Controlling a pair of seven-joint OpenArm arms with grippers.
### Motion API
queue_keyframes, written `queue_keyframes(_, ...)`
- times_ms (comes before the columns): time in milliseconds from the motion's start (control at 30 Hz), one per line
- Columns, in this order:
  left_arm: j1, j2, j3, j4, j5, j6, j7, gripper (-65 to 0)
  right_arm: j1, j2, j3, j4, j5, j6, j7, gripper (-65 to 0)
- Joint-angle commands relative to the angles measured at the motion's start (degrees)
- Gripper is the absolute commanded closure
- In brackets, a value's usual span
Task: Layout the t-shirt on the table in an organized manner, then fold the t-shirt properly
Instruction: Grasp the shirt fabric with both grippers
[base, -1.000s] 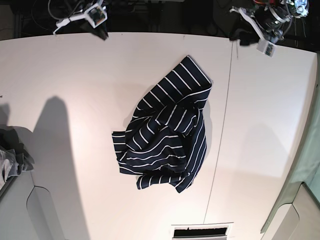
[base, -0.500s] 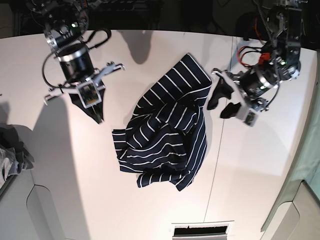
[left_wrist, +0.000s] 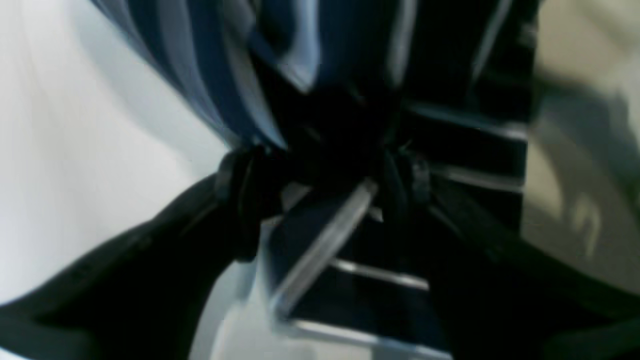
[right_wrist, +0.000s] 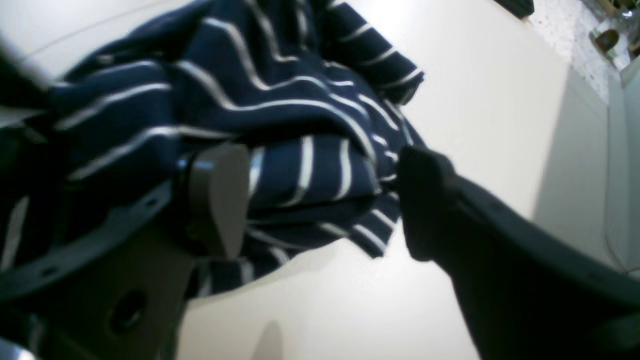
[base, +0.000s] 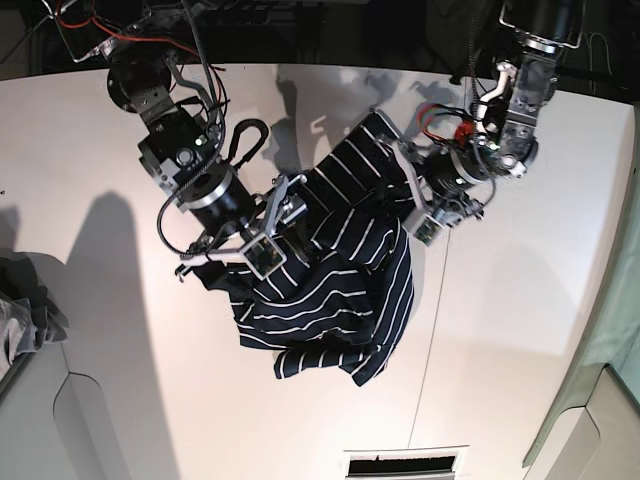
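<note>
Flanking crumpled t-shirt (base: 330, 300): both grippers, spread.

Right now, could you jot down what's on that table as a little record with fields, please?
shirt: t-shirt, navy with thin white stripes, crumpled in a heap, not laid flat
surface: white table with a thin dark seam
right gripper: fingers apart, straddling a fold at the shirt's edge
left gripper: at the shirt's upper edge, fabric between its fingers; view too blurred to tell whether it grips
other: greyish, plastic-like bundle at the table's left edge
</note>
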Motion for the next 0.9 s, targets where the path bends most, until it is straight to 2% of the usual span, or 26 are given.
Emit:
queue_keyframes(0, -0.98, 0.15, -0.13, -0.24, -0.57, 0.07, -0.52, -37.8, 2.21, -0.20, 0.28, -0.13, -0.11, -0.35, 1.44, -45.0)
queue_keyframes(67, -1.09, 1.01, -0.13, -1.88, -0.74, 0.07, -2.19, -37.8, 3.91, -0.52, 0.28, -3.32, 0.48, -0.11, 1.36, -45.0)
queue_keyframes(133, -1.11, 1.66, -0.13, -2.49, -0.72, 0.04, -3.50, -37.8, 5.60, -1.03, 0.28, -7.52, 0.50, 1.51, 1.57, -44.9)
queue_keyframes(300, -1.11, 2.08, -0.13, -2.64, -0.31, 0.04, -3.50, -37.7, 8.83, -3.96, 0.28, -14.49, 1.18, 5.25, 2.86, -44.9)
queue_keyframes(367, -1.11, 2.12, -0.13, -2.64, 0.39, 0.04, -3.52, -37.6, 9.14, -4.48, 0.28, -14.99, 2.69, 5.40, 2.89, -44.1)
queue_keyframes(433, -1.11, 2.08, -0.13, -2.64, 0.79, 0.04, -3.52, -37.4, 9.11, -5.11, 0.28, -14.99, 3.50, 5.38, 2.84, -38.9)
queue_keyframes(467, -1.11, 2.08, -0.13, -2.64, 1.07, 0.04, -3.54, -37.0, 9.09, -5.33, 0.28, -14.99, 3.50, 5.38, 2.84, -33.0)
queue_keyframes(533, -1.11, 2.10, -0.13, -2.64, 1.44, 0.04, -3.56, -30.5, 9.09, -5.42, 0.28, -14.99, 3.54, 5.38, 2.86, -17.8)
queue_keyframes(600, -1.03, 2.08, -0.13, -2.64, 1.44, 0.04, -3.50, -19.0, 9.11, -5.44, 0.28, -14.99, 3.52, 5.35, 2.86, -8.0)
queue_keyframes(733, -0.96, 2.08, -0.13, -2.64, 1.42, 0.04, -3.54, -3.2, 8.98, -5.42, 0.28, -14.99, 3.52, 5.25, 2.86, 0.0)
queue_keyframes(767, -0.96, 2.10, -0.13, -2.64, 1.38, 0.04, -3.52, 0.0, 8.96, -5.42, 0.28, -14.99, 3.52, 5.25, 2.86, 0.0)
queue_keyframes(867, -0.96, 2.10, -0.13, -2.64, 0.68, 0.00, -3.50, 0.0, 8.98, -5.40, 0.28, -14.99, 3.50, 5.25, 2.89, 0.0)
